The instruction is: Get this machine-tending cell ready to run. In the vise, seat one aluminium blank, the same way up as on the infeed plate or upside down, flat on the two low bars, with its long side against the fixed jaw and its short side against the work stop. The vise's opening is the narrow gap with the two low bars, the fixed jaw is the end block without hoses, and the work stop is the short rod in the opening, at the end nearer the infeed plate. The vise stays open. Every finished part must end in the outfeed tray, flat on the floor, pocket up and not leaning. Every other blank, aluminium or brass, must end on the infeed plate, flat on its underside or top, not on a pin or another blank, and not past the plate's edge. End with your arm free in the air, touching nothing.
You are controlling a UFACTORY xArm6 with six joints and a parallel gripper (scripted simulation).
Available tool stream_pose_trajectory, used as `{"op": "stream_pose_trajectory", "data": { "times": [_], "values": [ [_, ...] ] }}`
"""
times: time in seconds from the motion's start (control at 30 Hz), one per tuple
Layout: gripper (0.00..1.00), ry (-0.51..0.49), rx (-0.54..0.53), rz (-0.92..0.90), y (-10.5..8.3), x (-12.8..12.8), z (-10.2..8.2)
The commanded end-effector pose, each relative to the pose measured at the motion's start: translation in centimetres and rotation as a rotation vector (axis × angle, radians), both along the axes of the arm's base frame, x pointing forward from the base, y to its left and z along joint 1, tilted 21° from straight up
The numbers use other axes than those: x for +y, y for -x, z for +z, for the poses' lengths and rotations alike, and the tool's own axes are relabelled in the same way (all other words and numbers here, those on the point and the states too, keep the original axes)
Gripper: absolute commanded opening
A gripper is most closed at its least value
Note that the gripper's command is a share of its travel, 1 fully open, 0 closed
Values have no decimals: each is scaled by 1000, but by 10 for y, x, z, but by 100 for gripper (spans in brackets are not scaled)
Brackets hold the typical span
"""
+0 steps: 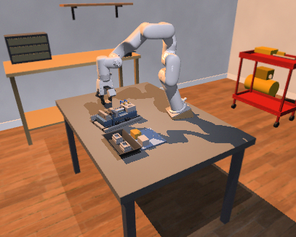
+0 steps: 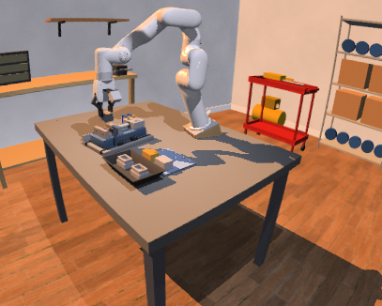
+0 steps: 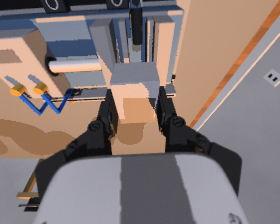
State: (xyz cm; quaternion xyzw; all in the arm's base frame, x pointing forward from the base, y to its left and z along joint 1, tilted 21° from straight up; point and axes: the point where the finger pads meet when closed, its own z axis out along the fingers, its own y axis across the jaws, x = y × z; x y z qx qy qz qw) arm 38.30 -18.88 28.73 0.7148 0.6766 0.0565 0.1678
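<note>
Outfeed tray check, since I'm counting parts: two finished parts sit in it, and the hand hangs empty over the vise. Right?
Not quite. The outfeed tray does hold two finished parts, but the hand is not empty: the wrist view shows its fingers clamped on a pale blank above the vise.
</note>
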Motion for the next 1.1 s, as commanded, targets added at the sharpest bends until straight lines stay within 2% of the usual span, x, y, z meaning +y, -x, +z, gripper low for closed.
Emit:
{"op": "stream_pose_trajectory", "data": {
  "times": [0.0,1.07],
  "values": [
    [0,2,-4,0,-1,0,2],
    [0,2,-4,0,-2,-1,-3]
  ]
}}
